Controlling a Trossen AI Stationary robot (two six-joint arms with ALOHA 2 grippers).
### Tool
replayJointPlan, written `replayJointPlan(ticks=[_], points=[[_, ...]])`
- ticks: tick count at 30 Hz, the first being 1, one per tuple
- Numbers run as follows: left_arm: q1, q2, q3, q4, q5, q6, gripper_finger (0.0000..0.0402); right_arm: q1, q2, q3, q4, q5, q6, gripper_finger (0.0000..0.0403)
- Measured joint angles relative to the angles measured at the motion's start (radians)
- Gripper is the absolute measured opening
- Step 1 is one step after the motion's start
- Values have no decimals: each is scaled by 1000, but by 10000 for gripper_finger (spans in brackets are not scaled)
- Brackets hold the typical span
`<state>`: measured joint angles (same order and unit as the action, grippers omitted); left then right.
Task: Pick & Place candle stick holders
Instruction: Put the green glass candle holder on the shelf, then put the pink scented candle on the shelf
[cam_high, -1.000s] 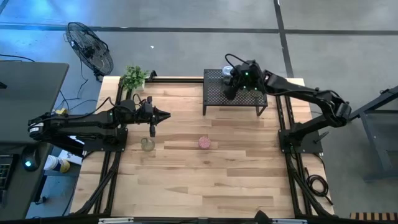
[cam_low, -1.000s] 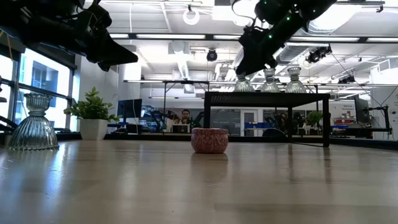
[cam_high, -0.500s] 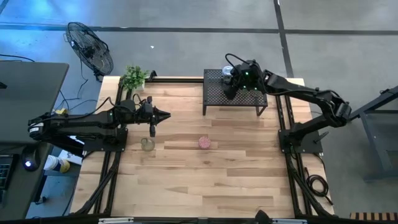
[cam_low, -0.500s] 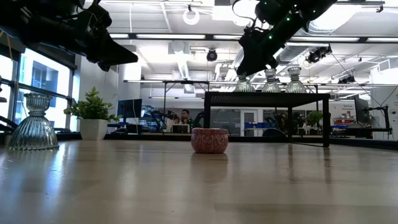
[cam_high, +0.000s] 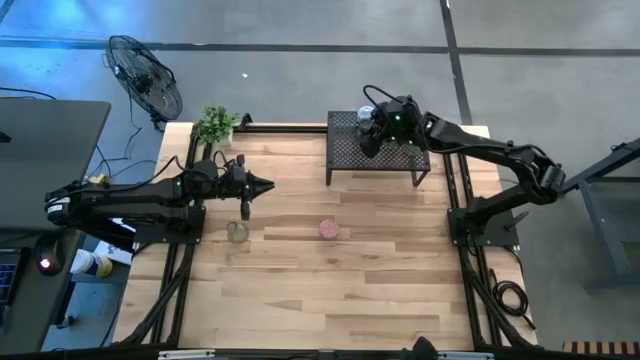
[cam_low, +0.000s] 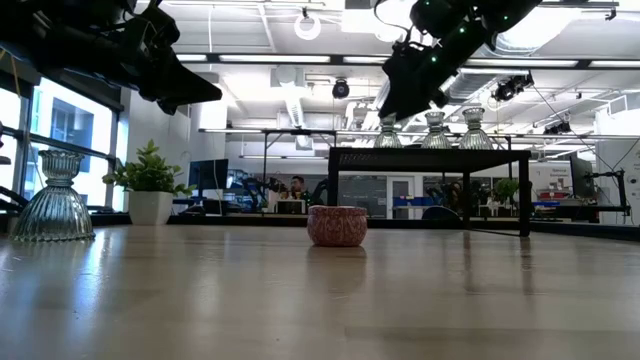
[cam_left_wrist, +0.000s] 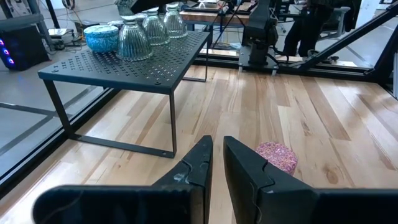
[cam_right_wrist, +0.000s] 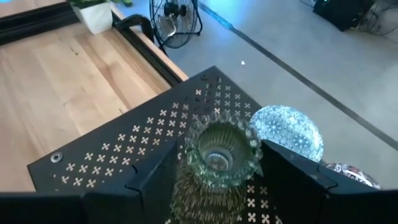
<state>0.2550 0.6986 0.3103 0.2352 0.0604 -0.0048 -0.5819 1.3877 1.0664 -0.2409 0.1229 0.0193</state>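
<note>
A black mesh rack (cam_high: 345, 152) stands at the table's far side and bears several holders. My right gripper (cam_right_wrist: 219, 155) is open over the rack's far left part. Its fingers stand on either side of a clear ribbed holder (cam_right_wrist: 205, 134) that stands upright on the mesh. Beside that holder rests a round light-blue holder (cam_right_wrist: 287, 129). A pink holder (cam_high: 328, 229) sits on the table's middle, and a clear one (cam_high: 237, 232) at the left. My left gripper (cam_high: 268, 184) hovers shut above the table's left side, pointing right. My right gripper's fingers (cam_right_wrist: 158, 177) come slanting down from the table's right and stand close on either side of the clear holder's top rim (cam_right_wrist: 249, 146). I cannot tell whether they touch it. The holder stands upright with its base on the rack.
A small potted plant (cam_high: 215, 125) stands at the table's far left corner, and a fan (cam_high: 145, 78) stands beyond it on the floor. Two more clear holders (cam_low: 434, 130) stand on the rack. Bare wood (cam_high: 330, 290) lies toward the near edge.
</note>
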Motion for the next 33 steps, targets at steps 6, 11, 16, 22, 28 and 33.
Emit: replayJointPlan(ticks=[6,11,16,22,28,33], points=[[0,0,0,0,0,0,37,0,-2,0,14,21,-2,216],[0,0,0,0,0,0,37,0,-3,0,14,28,5,216],[0,0,0,-3,0,0,37,0,-8,0,8,61,17,216],[0,0,0,-3,0,0,37,3,-35,0,-12,70,24,216],[0,0,0,-3,15,0,37,20,-89,0,-26,75,28,216],[-1,5,0,-2,31,-17,37,49,-159,0,-59,66,12,214]])
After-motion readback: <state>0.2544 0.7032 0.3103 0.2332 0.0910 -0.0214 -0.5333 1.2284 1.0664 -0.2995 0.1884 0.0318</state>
